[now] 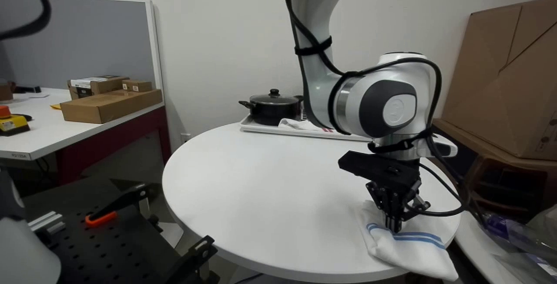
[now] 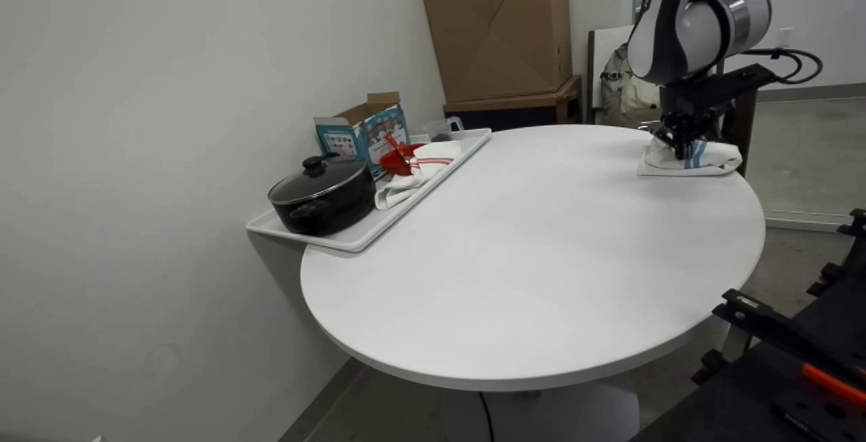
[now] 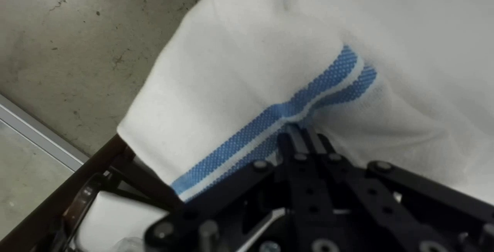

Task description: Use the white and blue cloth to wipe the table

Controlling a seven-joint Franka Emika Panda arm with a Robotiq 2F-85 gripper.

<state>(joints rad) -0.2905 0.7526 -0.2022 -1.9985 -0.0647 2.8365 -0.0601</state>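
The white and blue cloth (image 3: pixel 216 86) lies folded and bunched near the edge of the round white table (image 1: pixel 261 188), and part of it hangs past the rim. Two blue stripes cross it. My gripper (image 3: pixel 303 128) points down into it with its fingers together, shut on the fabric at the stripes; the very tips sink into the folds. In both exterior views the gripper (image 1: pixel 393 227) stands above the cloth (image 1: pixel 409 249), at the side of the table away from the white tray. The same cloth (image 2: pixel 717 156) shows as a low bundle on the table (image 2: pixel 541 259).
A white tray (image 2: pixel 372 232) along the wall bears a black lidded pot (image 2: pixel 325 195), a white cloth with red stripes (image 2: pixel 433 158), a red item (image 2: pixel 399 160) and a teal box (image 2: pixel 385 130). A big cardboard box (image 1: pixel 509 79) stands beside the table.
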